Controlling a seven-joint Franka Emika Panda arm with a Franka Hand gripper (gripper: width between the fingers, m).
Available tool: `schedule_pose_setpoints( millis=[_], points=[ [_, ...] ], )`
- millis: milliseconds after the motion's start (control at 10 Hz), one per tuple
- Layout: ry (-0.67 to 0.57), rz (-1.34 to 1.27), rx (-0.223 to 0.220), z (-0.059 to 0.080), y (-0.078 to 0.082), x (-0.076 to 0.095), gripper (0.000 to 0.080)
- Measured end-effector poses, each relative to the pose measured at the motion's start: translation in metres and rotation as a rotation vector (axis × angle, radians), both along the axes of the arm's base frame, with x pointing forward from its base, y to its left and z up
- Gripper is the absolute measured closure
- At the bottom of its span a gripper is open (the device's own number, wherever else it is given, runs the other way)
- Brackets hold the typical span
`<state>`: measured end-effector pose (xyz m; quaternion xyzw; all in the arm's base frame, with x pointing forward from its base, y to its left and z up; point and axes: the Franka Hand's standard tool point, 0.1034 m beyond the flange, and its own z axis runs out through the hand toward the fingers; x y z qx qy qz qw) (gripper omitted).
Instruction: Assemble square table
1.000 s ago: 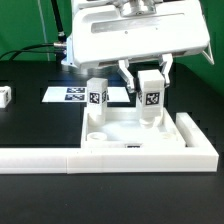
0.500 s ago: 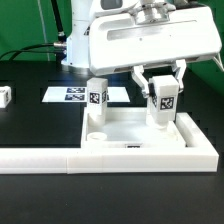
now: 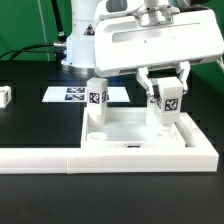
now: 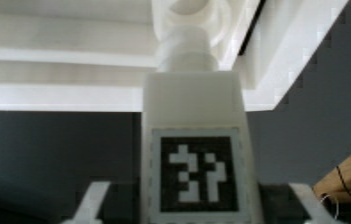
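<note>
Pinched in the pincer [image 3: 166,92]: a white block leg [image 3: 167,103], black-and-white tag on its face. Held upright, long axis vertical, at two o'clock over a corner of the white square tabletop [image 3: 120,128].

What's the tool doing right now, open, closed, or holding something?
Tool: closed on a tagged table leg, held upright at the tabletop corner on the exterior view's right.

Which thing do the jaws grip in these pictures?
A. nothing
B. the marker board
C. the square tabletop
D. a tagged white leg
D: the jaws stand on either side of the upright tagged leg, pinching it at a corner of the tabletop, while the marker board lies apart on the table.
</note>
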<state>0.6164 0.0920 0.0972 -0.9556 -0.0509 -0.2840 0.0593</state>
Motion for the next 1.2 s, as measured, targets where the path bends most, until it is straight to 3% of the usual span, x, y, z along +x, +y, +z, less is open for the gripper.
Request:
schedule_pose_setpoints(
  millis=[900, 1200],
  points=[
    [0.0, -0.006, -0.002, -0.016, 0.005, -0.005, 0.0509],
    [-0.019, -0.01, 0.003, -0.017, 0.02, -0.008, 0.0509]
  ],
)
